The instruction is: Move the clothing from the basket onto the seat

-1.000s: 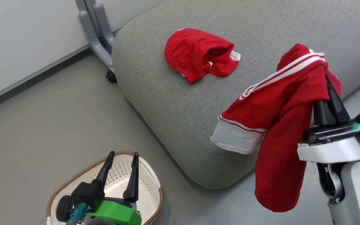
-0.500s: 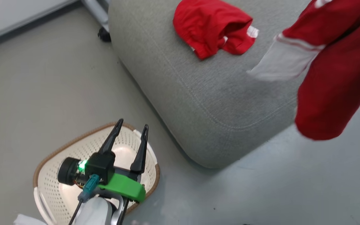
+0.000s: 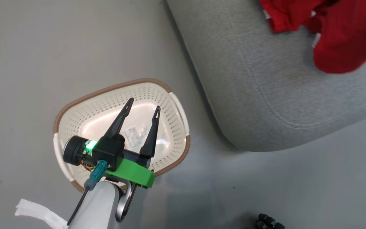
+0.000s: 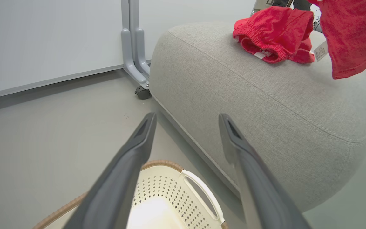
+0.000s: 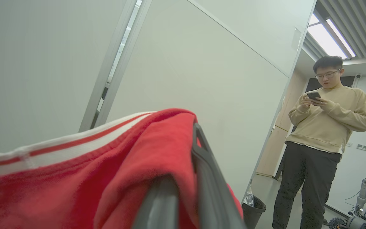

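The cream perforated basket (image 3: 106, 90) stands on the floor, its inside bare but for a barcode sticker (image 3: 132, 135). My left gripper (image 3: 144, 104) hovers open over it with nothing between its fingers; the left wrist view has that gripper (image 4: 187, 122) above the basket (image 4: 173, 190). On the grey seat (image 3: 265, 95) lies the small red garment (image 4: 272, 35). The larger red garment (image 4: 348, 38) with white stripes hangs over the seat beside it. My right gripper (image 5: 189, 149) is shut on this larger garment (image 5: 106, 175), which drapes over its fingers.
A grey partition stand with a caster (image 4: 143, 92) sits by the seat's far corner. In the right wrist view a person (image 5: 322, 143) stands in a doorway with a phone, near a black bin (image 5: 254, 206). A dark wheel (image 3: 268, 222) is at the bottom edge.
The head camera has swung down and over, so the whole basket now shows. The right gripper has carried the larger garment from beyond the seat's edge to above the seat, near the small one.
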Motion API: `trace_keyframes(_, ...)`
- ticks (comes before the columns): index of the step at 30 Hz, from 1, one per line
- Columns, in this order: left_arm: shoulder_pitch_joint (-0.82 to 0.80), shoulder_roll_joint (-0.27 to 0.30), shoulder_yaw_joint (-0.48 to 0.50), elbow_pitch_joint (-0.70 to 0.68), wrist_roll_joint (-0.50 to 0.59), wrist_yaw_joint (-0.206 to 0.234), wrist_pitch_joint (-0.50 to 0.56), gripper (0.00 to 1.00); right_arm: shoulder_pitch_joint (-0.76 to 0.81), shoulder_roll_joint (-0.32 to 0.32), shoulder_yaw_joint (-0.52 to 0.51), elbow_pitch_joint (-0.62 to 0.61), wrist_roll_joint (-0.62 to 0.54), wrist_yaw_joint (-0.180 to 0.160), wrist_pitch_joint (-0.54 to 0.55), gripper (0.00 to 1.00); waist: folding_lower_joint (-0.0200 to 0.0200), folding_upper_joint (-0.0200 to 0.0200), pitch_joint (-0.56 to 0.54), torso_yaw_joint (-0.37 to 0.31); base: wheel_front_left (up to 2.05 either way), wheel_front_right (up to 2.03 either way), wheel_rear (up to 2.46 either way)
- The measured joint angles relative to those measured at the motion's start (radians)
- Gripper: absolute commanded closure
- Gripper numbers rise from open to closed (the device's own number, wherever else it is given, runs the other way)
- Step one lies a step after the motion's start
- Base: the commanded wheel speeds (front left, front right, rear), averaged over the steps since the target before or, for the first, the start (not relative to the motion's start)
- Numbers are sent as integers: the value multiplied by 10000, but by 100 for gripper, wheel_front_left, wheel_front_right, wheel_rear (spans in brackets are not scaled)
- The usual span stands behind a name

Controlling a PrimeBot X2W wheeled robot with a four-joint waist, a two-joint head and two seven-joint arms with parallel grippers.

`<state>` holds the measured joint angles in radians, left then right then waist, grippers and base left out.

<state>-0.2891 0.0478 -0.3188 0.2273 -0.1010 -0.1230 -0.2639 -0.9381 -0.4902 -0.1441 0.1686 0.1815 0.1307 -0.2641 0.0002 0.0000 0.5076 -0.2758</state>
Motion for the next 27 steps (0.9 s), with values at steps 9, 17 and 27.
trace_keyframes(9, -183, 2, -249, -174, -128, 140, -2, 0, -304, -182, 190, 1829, -263, 0, 0, 100, 0, 0, 903, 1090, 0, 0, 0)
trace_keyframes(17, -182, 2, -142, -155, 0, 174, -2, 0, -181, 67, 543, 3616, -451, 2, 0, 100, 0, 0, 1606, 1445, 0, 0, 0)
trace_keyframes(27, -202, 0, -77, 10, 75, 169, -2, 0, 279, 46, 1960, 5216, -84, 2, 0, 20, 0, 0, 1616, 1289, 0, 0, 0)
